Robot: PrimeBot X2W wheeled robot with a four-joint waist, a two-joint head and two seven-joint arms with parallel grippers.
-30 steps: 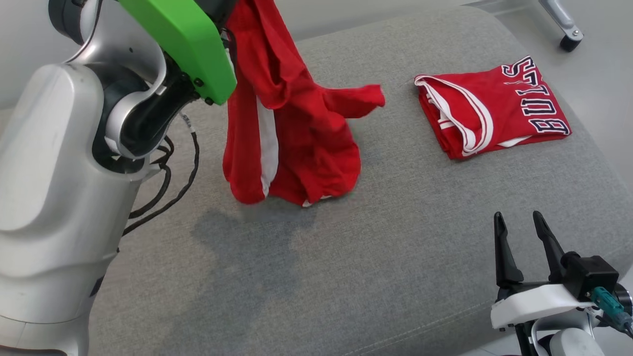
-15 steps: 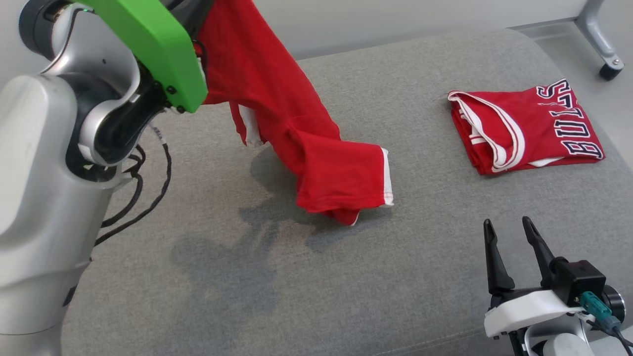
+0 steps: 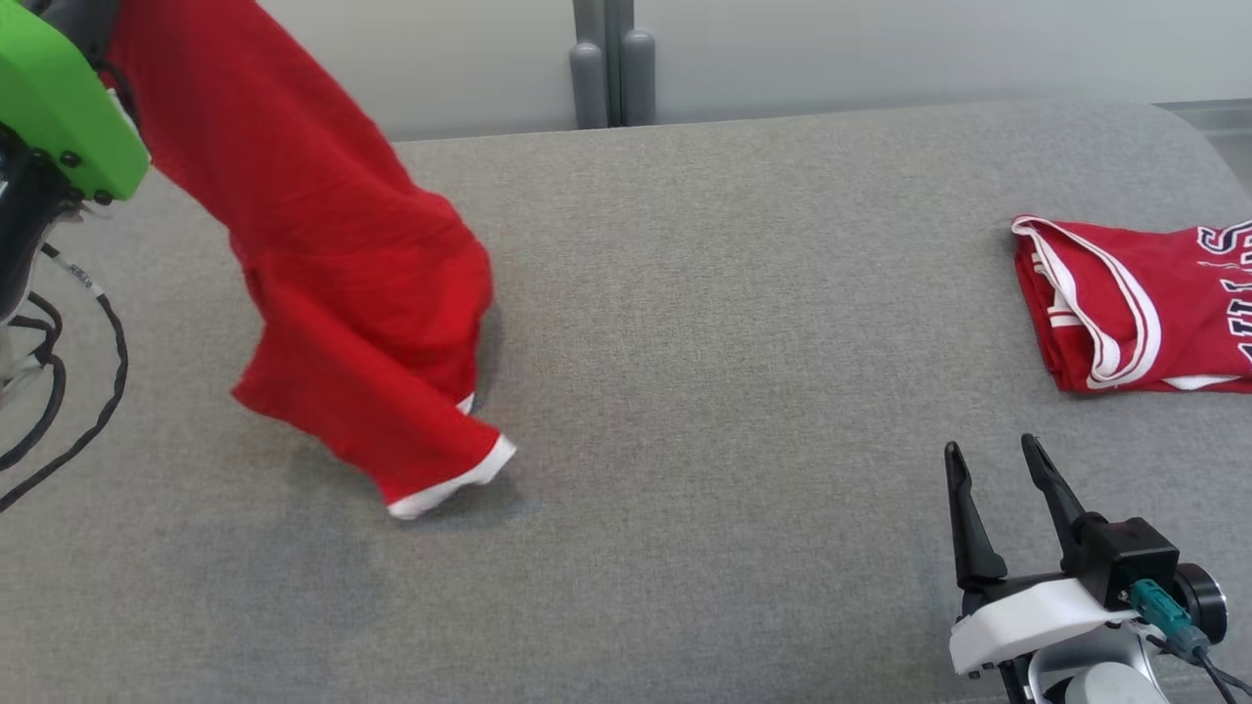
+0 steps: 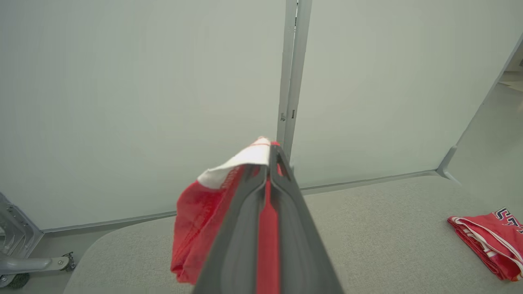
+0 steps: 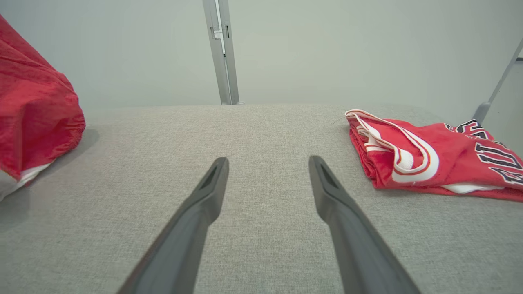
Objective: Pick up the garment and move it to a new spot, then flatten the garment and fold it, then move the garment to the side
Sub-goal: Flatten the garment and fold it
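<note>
Left gripper clenched on red garment, cloth pinched between fingers; garment hangs at left, white-trimmed hem touching grey cushion. Right gripper fingers spread, empty, over cushion's lower right. Folded jersey well apart, far right

Grey fabric surface; pale panel wall behind

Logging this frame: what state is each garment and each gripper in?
red garment: lifted, hanging from the left gripper, its white-trimmed lower end touching the grey padded surface.
left gripper: fingers shut on the red garment.
right gripper: open, empty, apart from both garments.
folded red jersey: folded, lying on the grey padded surface at the right, nothing touching it.
</note>
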